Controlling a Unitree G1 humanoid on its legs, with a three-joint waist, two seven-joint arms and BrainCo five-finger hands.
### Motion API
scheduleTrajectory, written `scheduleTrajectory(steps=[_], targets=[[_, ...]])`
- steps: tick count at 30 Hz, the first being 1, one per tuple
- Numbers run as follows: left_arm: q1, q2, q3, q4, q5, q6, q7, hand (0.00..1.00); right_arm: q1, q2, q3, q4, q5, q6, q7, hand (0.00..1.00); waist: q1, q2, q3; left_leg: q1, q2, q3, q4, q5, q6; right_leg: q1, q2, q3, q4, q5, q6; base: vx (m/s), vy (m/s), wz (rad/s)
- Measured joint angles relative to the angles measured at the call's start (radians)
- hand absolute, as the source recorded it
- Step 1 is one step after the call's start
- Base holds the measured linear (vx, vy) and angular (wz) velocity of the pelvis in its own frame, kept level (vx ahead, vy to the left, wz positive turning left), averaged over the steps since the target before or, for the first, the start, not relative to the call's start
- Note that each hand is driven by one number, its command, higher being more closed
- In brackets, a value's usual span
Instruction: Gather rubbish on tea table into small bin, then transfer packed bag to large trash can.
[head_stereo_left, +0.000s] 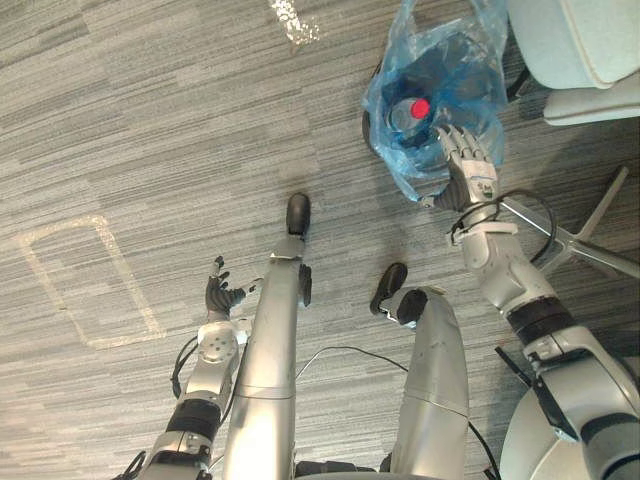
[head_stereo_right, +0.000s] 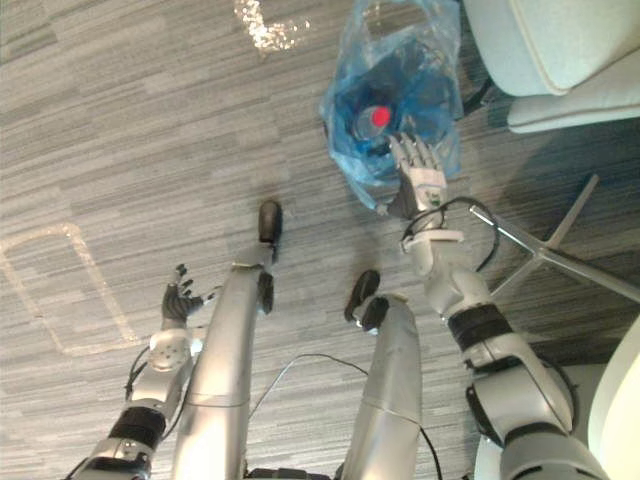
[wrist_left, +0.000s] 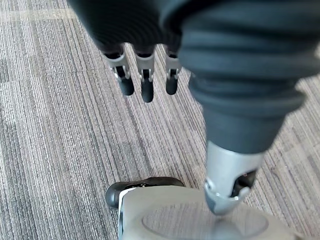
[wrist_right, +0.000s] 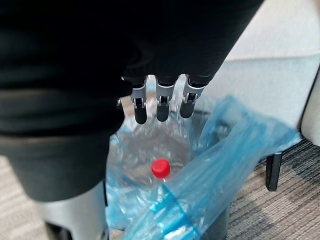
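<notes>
Nearest, low on the robot's left, the left hand (head_stereo_left: 222, 296) hangs over the carpet floor (head_stereo_left: 150, 120) with its fingers loosely spread, holding nothing. Farther out on the right, the right hand (head_stereo_left: 466, 155) reaches to the near edge of the blue bag (head_stereo_left: 440, 40) that lines the small bin (head_stereo_left: 371, 132). Its fingers (wrist_right: 161, 107) are straight above the bag's open mouth and not curled round any of the plastic; whether they touch it I cannot tell. Inside the bag lies a bottle with a red cap (head_stereo_left: 420, 107). Beyond stands a pale armchair (head_stereo_left: 570, 40). Gathering looks at least partly done. The bag sits unclosed in its bin, so gripping it, lifting it out and carrying it to the large can remain.
</notes>
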Motion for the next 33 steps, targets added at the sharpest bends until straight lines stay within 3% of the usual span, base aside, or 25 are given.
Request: scheduleTrajectory(steps=[2,3,9,23,33], targets=[[-0.002,0.003,-0.008,-0.002,-0.014,-0.01,0.0,0.0,-0.043,0.0,0.015,0.044,0.004,-0.001,0.006,0.0,0.001,0.0,0.0,-0.013,-0.001,0.0,-0.002,-0.003,0.003,-0.015,-0.002,-0.001,0.006,-0.001,-0.002,-0.04,0.013,0.05],[-0.006,0.005,-0.012,-0.003,-0.021,-0.013,0.0,0.0,-0.059,0.002,0.02,0.068,0.008,0.0,0.007,1.0,0.002,0.0,0.0,-0.023,-0.001,0.0,-0.001,-0.003,0.003,-0.027,-0.003,0.0,0.01,-0.002,-0.003,-0.04,0.013,0.06],[-0.033,0.006,-0.03,-0.002,-0.04,-0.014,0.001,0.0,-0.128,0.01,0.053,0.179,0.02,0.011,0.025,1.0,0.007,0.001,0.0,-0.062,-0.013,-0.008,0.0,0.015,-0.008,-0.067,-0.016,-0.007,0.033,-0.011,-0.008,-0.05,0.02,0.11],[-0.04,0.007,-0.035,-0.002,-0.049,-0.013,0.001,0.0,-0.141,0.041,0.04,0.17,0.081,0.01,0.021,1.0,0.015,0.002,0.0,-0.057,-0.012,-0.011,0.002,0.024,-0.012,-0.066,-0.016,-0.012,0.05,-0.014,-0.014,-0.06,0.029,0.01],[-0.044,0.004,-0.033,-0.003,-0.047,-0.001,0.0,0.0,-0.068,0.051,0.002,0.016,0.085,0.015,0.02,1.0,0.023,0.005,-0.002,-0.011,-0.006,-0.017,0.012,0.027,-0.012,-0.018,-0.013,-0.014,0.058,-0.014,-0.016,-0.06,0.028,-0.02]])
